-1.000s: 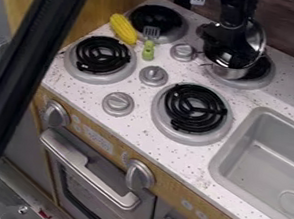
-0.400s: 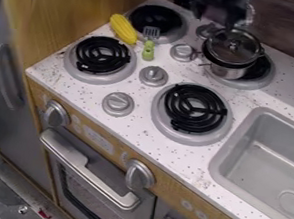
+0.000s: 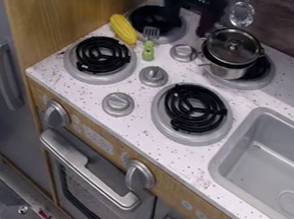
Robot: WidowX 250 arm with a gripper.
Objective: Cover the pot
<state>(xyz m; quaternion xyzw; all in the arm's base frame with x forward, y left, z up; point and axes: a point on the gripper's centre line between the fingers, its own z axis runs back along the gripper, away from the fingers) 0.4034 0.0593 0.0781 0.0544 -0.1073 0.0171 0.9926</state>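
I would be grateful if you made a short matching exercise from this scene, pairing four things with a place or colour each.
Column one
1. Glass lid
2. Toy corn
3. Slotted utensil
4. Sink

Column two
A. Has a green handle
B. Set into the counter, at the right of the picture
C. On top of the pot
D. Yellow

Right pairs: 1-C, 2-D, 3-A, 4-B

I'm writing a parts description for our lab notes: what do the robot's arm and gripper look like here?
The gripper is black, with a bulky, dark body and two separate dark fingers pointing down. The short part of the arm above it looks just as dark. Finer details, such as joints or markings, are too dark to make out.
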